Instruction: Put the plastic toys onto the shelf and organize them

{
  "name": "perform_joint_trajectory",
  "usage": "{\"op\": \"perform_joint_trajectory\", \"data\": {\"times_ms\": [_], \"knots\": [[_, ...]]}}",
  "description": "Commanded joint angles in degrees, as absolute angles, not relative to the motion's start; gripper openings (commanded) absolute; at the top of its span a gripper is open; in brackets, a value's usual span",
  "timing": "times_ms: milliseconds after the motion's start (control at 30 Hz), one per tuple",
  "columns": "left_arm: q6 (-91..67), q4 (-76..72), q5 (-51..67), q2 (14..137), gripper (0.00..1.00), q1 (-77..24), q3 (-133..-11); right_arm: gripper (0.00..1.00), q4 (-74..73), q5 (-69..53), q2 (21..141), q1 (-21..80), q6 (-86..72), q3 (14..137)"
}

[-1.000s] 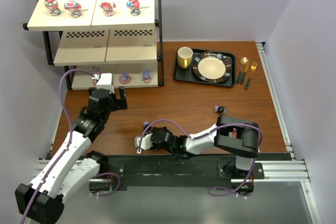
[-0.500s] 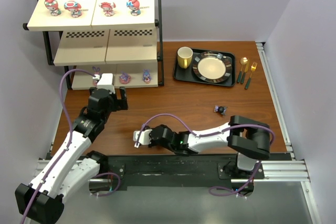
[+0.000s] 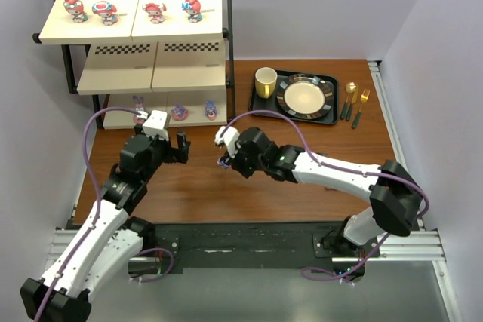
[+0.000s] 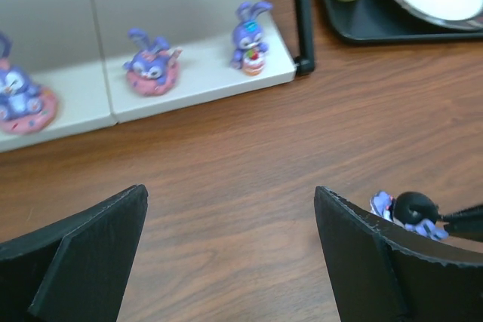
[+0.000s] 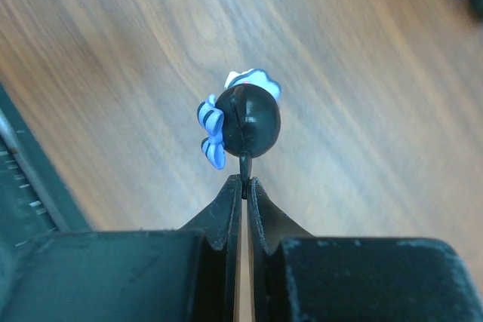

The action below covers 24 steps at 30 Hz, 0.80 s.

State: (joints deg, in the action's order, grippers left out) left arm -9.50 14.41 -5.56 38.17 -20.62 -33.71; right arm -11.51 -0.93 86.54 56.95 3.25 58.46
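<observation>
My right gripper (image 5: 243, 181) is shut on the thin stalk of a dark navy-black toy (image 5: 249, 120) with a blue striped bow, held above the wooden table. From above, this gripper (image 3: 226, 157) sits mid-table beside my left gripper (image 3: 178, 148), which is open and empty. The left wrist view shows the held toy (image 4: 411, 209) just past the right finger (image 4: 370, 254). The shelf (image 3: 229, 50) stands at the back left. Several pink/red toys (image 3: 155, 11) stand on its top board, and three purple bunnies (image 4: 247, 35) on its lowest board.
A black tray (image 3: 260, 105) with a plate (image 3: 305, 97) and a yellow mug (image 3: 265, 81) sits at the back right. Gold cutlery (image 3: 355, 103) lies beside it. The shelf's black post (image 4: 302, 20) stands between the lowest board and the tray.
The right arm has risen and moved a little way over the table, now holding the dark toy in shut jaws. The left gripper shifted slightly right.
</observation>
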Motion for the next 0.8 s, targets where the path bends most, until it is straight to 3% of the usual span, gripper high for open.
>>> {"op": "perform_joint_trajectory", "data": {"times_ms": [0, 367, 767], "knots": [[-5.98, 7.83, 2.52, 36.39, 0.96, -20.39, -32.08, 0.0, -21.26, -8.61, 84.2, 53.01, -8.59, 62.13], [3.43, 3.87, 0.97, 37.09, 0.96, -37.78, -29.18, 0.0, -27.42, -21.17, 83.58, 44.48, -15.64, 65.13], [10.81, -7.28, -2.73, 42.79, 0.94, -49.83, -27.86, 0.0, -24.88, -23.21, 83.67, 42.98, -17.31, 65.66]]}}
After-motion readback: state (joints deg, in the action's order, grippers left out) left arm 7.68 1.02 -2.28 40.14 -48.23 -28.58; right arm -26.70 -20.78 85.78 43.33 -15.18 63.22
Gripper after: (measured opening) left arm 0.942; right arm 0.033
